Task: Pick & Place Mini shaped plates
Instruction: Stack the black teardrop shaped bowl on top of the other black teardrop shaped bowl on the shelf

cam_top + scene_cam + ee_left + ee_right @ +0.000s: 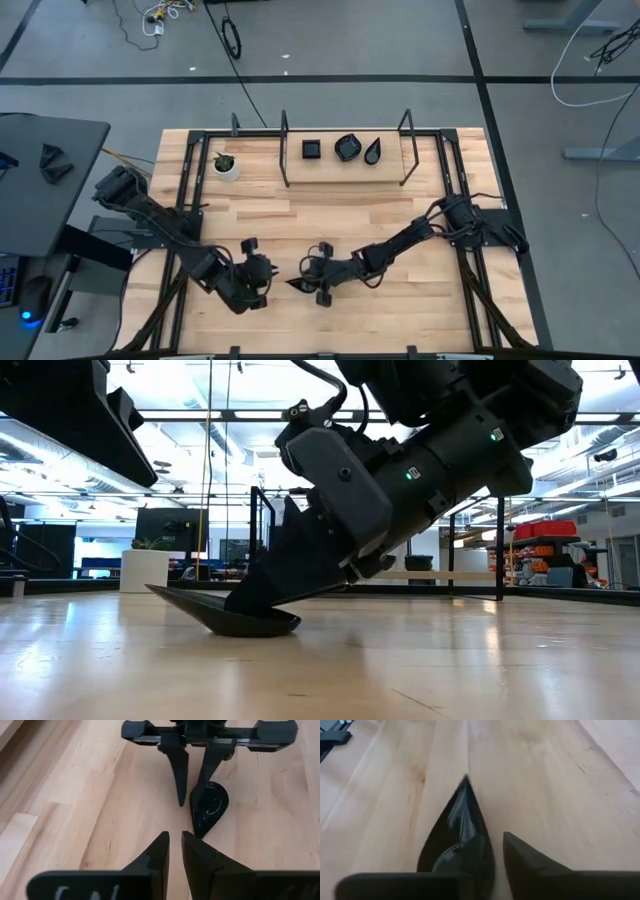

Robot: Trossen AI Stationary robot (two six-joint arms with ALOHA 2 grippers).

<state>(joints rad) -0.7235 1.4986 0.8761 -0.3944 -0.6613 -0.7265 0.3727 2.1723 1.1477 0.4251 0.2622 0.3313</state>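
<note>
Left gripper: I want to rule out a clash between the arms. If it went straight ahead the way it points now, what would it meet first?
Probably the teardrop plate, just beyond the left gripper on bare wood. The right gripper stands directly behind, one finger on that plate's rim. Depth is unclear.
</note>
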